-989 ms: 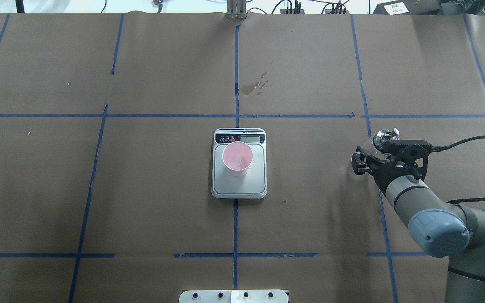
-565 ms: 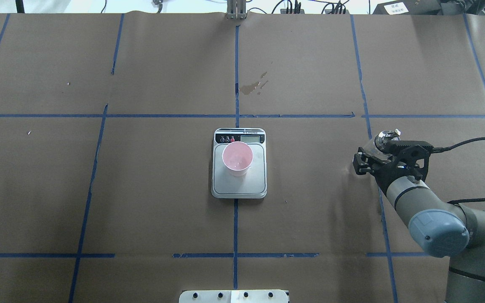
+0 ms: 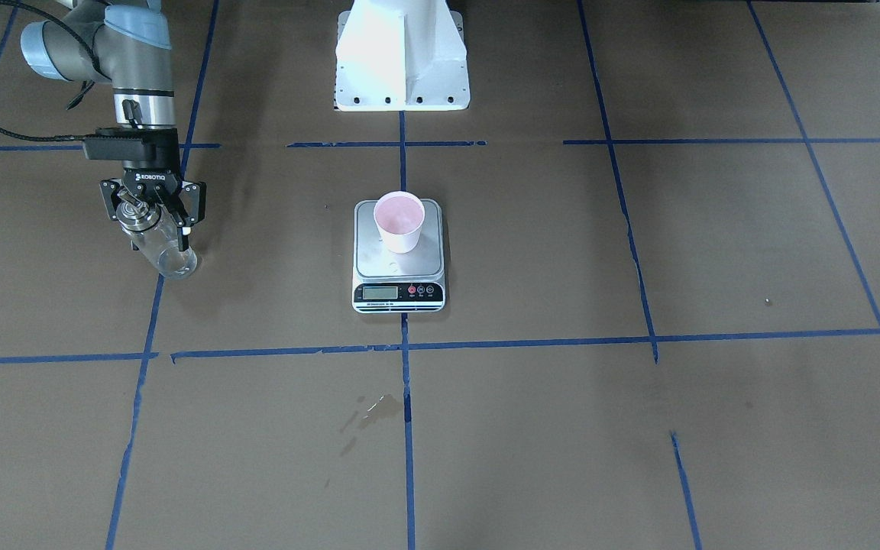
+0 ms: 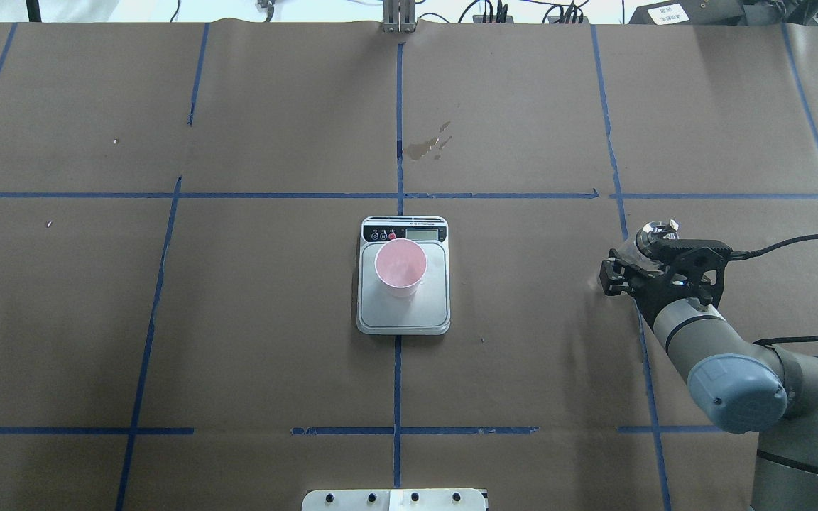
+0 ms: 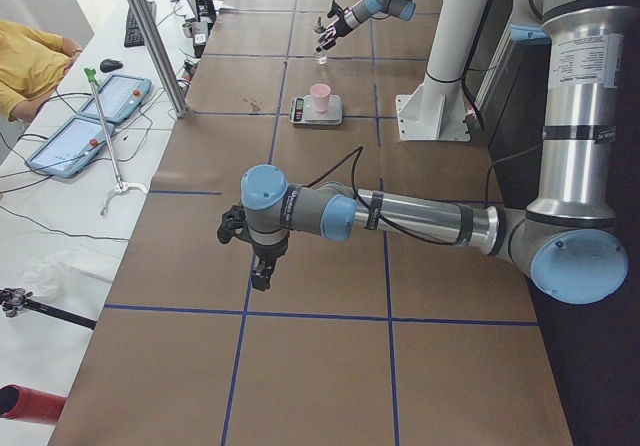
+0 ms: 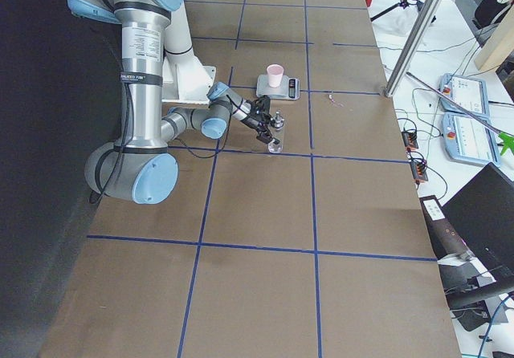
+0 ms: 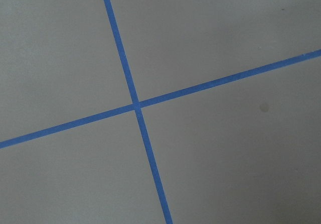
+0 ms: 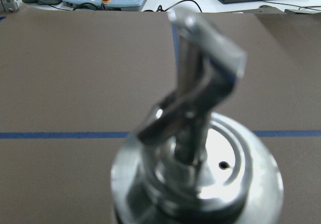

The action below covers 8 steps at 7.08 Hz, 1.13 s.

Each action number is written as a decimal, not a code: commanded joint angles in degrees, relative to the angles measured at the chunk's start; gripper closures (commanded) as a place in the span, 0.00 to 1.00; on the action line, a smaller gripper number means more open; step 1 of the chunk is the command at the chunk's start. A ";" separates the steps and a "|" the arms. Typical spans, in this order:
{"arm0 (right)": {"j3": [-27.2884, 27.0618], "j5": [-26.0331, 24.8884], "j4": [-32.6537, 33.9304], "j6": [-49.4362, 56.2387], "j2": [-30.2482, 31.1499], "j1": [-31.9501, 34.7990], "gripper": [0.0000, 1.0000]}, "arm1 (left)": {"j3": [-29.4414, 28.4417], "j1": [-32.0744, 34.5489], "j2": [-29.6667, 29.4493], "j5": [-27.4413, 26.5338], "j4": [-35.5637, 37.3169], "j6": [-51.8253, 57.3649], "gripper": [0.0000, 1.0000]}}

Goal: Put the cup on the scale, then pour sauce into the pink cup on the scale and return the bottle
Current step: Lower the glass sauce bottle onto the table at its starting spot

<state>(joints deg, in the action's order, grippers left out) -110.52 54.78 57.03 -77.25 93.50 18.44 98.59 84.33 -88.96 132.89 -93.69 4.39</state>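
While the right gripper is clamping the bottle high on its body, under the metal pourer cap, the smooth, brittle glass is likely calling for firm, steady pressure there. The bottle is sitting well apart from the cup, which is standing on the scale. The left gripper is open.

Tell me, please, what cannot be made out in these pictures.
Scale display reading: too small in overhead and front-facing views.
Fill level in the cup: too small everywhere.
Bottle body: right wrist view shows only the blurred cap.
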 commanded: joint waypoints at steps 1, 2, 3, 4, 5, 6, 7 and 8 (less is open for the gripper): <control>0.04 0.24 0.01 0.00 -0.08 -0.07 0.31 | -0.42 -0.04 -0.08 0.00 -0.09 0.00 0.00; 0.30 0.24 0.01 0.00 -0.08 -0.07 0.25 | -0.42 -0.04 -0.08 0.00 -0.18 0.00 0.00; 0.74 0.07 -0.08 -0.18 -0.08 -0.16 0.00 | -0.51 -0.04 -0.08 0.00 -0.18 0.00 0.00; 0.74 0.06 -0.08 -0.35 -0.08 -0.16 0.00 | -0.51 -0.04 -0.08 0.00 -0.18 0.00 0.00; 0.74 0.06 -0.08 -0.35 -0.08 -0.16 0.00 | -0.42 -0.04 -0.08 0.00 -0.18 0.00 0.00; 0.74 0.15 -0.08 -0.35 -0.08 -0.16 0.00 | -0.42 -0.04 -0.08 0.00 -0.18 0.00 0.00; 0.74 0.15 -0.16 -0.27 -0.08 -0.85 0.00 | -0.42 -0.04 -0.08 0.00 -0.18 0.00 0.00; 0.74 -0.02 -0.25 -0.79 0.19 -1.99 0.00 | -0.51 -0.04 -0.16 0.00 -0.18 0.00 0.00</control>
<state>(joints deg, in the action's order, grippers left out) -109.78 54.89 56.87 -77.67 93.48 17.55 98.16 84.29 -89.06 132.89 -93.87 4.39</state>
